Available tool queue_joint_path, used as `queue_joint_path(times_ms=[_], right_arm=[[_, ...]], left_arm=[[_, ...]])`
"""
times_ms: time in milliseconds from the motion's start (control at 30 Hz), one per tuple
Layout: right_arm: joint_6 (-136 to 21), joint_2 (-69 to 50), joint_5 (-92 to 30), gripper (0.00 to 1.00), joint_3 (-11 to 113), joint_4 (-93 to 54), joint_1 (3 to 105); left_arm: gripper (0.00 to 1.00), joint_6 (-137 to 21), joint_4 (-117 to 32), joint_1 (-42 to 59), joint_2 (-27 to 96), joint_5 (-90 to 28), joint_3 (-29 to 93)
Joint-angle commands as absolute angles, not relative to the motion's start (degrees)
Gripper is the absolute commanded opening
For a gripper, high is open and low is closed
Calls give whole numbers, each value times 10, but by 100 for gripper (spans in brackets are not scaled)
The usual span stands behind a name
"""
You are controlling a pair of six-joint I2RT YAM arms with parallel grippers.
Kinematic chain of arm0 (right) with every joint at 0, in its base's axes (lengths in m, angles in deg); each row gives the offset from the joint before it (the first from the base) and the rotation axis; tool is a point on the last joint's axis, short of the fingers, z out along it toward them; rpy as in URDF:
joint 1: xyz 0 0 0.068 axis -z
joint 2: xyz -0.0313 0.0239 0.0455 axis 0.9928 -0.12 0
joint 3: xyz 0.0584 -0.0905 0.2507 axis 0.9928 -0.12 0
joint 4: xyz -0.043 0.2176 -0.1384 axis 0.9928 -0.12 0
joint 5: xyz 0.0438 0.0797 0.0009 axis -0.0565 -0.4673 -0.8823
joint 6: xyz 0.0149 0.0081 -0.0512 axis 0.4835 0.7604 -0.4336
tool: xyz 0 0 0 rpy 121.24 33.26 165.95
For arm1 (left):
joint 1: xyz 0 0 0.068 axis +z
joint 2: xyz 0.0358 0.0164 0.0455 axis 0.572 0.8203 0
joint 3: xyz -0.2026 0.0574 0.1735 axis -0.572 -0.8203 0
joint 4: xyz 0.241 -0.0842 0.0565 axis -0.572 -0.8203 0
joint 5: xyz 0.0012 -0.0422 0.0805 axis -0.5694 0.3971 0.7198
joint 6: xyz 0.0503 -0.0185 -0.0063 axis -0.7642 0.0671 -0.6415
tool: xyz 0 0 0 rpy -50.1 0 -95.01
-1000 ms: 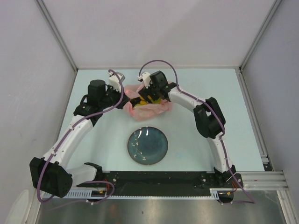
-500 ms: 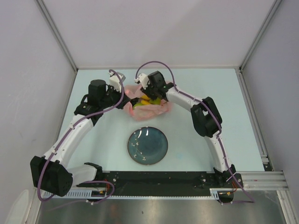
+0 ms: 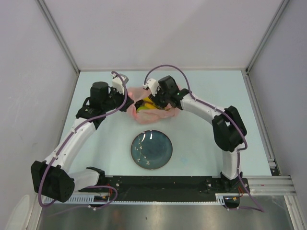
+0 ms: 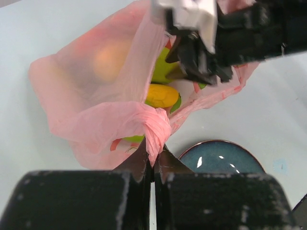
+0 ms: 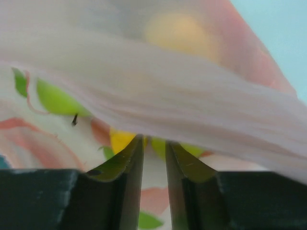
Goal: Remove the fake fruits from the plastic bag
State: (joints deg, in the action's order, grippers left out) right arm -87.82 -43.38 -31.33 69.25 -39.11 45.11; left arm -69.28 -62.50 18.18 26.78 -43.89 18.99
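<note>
Pink plastic bag (image 4: pixel 91 112) pinched in fully closed left claw (image 4: pixel 153 157).

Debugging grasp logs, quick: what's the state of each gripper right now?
Left gripper: closed, pinching a bunched fold of the plastic bag.
Right gripper: inside the bag, jaws a narrow gap apart; whether it grips anything cannot be told.

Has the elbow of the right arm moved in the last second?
Yes. The elbow swung to the right, closer to the right edge of the table.
</note>
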Motion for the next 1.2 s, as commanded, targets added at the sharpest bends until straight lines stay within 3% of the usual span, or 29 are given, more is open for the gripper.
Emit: queue_joint_path(times_ms=[0, 67, 200, 500, 567, 700, 733, 1100, 1167], right_arm=[[-859, -340, -275, 45, 556, -366, 412], [-859, -316, -285, 48, 481, -365, 384], [-846, -295, -279, 47, 462, -338, 375], [-844, -381, -269, 47, 611, -340, 428], [-830, -406, -297, 51, 658, -355, 436], [-808, -439, -360, 74, 715, -392, 427], [-803, -444, -365, 85, 720, -392, 423], [-773, -484, -381, 87, 746, -392, 387], [-770, -497, -363, 91, 747, -387, 383]], left_arm=[[0, -689, -620, 185, 238, -454, 172], [0, -685, -619, 185, 224, -456, 155], [0, -679, -623, 185, 205, -458, 120], [0, -678, -616, 185, 199, -459, 111], [0, -681, -617, 185, 198, -458, 112], [0, -685, -619, 186, 196, -455, 111], [0, -687, -619, 185, 196, -455, 111], [0, -686, -617, 196, 203, -461, 118], [0, -684, -617, 197, 205, -463, 120]])
